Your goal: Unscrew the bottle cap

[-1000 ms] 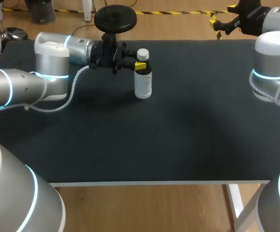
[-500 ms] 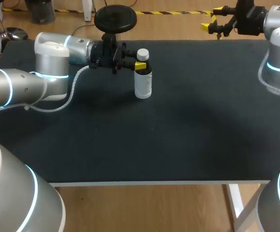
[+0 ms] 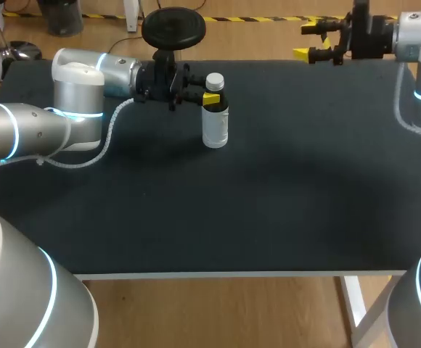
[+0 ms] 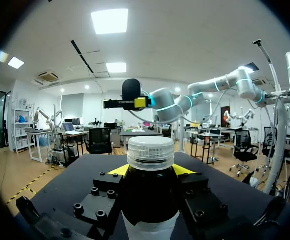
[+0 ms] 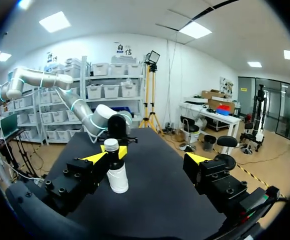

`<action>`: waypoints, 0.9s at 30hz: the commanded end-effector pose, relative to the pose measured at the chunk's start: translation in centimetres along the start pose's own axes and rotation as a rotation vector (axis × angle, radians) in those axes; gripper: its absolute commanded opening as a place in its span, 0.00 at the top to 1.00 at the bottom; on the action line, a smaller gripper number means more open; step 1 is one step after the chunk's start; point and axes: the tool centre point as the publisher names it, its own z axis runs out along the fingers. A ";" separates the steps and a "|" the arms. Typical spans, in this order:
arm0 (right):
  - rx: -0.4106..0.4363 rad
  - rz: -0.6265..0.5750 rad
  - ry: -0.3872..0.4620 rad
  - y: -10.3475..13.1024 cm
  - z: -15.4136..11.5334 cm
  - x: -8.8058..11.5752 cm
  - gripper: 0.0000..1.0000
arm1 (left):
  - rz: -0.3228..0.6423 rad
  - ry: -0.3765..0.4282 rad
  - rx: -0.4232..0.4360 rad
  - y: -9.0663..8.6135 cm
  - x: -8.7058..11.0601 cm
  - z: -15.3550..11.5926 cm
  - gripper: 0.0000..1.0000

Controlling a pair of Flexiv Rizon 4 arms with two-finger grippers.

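Bottle (image 3: 215, 125): upright on the far half of the table (image 3: 268, 210), left of its middle; pale body, dark shoulder.
Cap (image 3: 214, 80): white and ribbed, on the neck, clear above the fingers. The left wrist view shows it (image 4: 150, 153) close up, on top of the bottle (image 4: 150, 200).
Left gripper (image 3: 209, 98): clamped on the bottle just under the cap. In its own view a yellow fingertip (image 4: 116, 170) touches each side of the shoulder.
Left arm (image 3: 87, 72): comes in level from the table's left side, low over the top.
Right gripper (image 3: 305, 40): fingers spread wide, nothing between them. It hangs by the far edge at the right, well apart from the bottle and pointing toward it.
Right wrist view: the bottle (image 5: 118, 178) and cap (image 5: 111, 145) stand well ahead of the gripper (image 5: 147, 159), with the left gripper (image 5: 116, 150) behind them.
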 end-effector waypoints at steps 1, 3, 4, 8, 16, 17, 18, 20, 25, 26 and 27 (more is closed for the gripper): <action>-0.005 -0.003 0.000 -0.1 0.9 1.4 0.00 | 0.000 0.004 0.001 0.0 -0.1 0.0 1.00; -0.008 -0.004 0.002 -0.1 1.2 2.2 0.00 | 0.000 0.004 0.001 0.0 -0.1 0.0 1.00; -0.008 -0.004 0.001 -0.1 1.4 2.5 0.00 | 0.000 0.004 0.001 0.0 -0.1 0.0 1.00; -0.016 -0.001 0.003 -0.2 2.5 4.1 0.00 | 0.000 0.004 0.001 0.0 -0.1 0.0 1.00; -0.026 0.010 0.038 -0.4 4.7 7.8 0.00 | 0.000 0.004 0.001 0.0 -0.1 0.0 1.00; -0.029 0.010 0.045 -0.3 4.9 8.3 0.00 | 0.000 0.004 0.001 0.0 -0.1 0.0 1.00; -0.035 0.014 0.053 -0.3 5.0 8.7 0.00 | 0.000 0.004 0.001 0.0 -0.1 0.0 1.00; -0.028 0.008 0.064 -0.2 5.4 9.4 0.00 | 0.000 0.004 0.001 0.0 -0.1 0.0 1.00; -0.017 0.005 0.089 -0.3 6.3 10.4 0.00 | 0.000 0.004 0.001 0.0 -0.1 0.0 1.00; -0.005 0.006 0.093 -0.3 6.4 10.5 0.00 | 0.000 0.004 0.001 0.0 -0.1 0.0 1.00; 0.016 0.013 0.083 -0.5 6.5 10.5 0.00 | 0.000 0.004 0.001 0.0 -0.1 0.0 1.00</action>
